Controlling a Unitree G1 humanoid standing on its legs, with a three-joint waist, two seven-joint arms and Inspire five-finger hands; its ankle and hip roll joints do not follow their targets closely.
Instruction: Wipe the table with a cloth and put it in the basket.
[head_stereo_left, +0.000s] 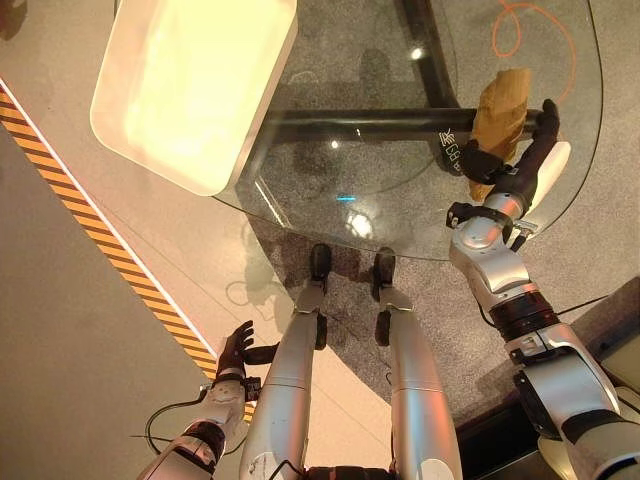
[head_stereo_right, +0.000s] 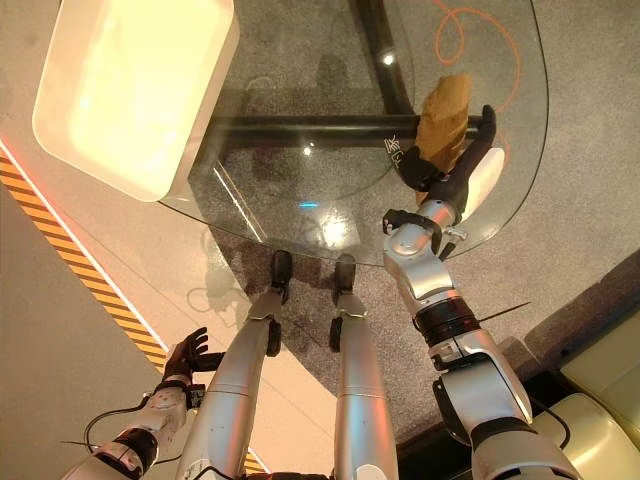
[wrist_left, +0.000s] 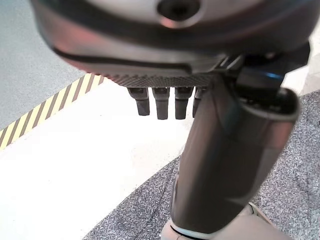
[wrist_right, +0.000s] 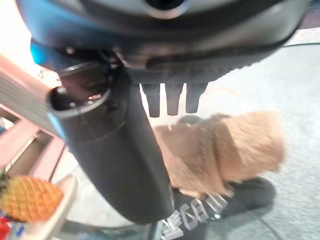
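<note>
Right arm stretched forward, right hand (head_stereo_left: 510, 160) with fingers extended and thumb spread. Left arm hanging low at side, left hand (head_stereo_left: 236, 350) relaxed, fingers straight.

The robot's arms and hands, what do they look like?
Both arms are silver-grey jointed shells with black bands at the joints. The right hand is dark, with a white panel along its side. The left hand is dark too, with a black wrist collar; its fingers are black and blocky at the tips.
</note>
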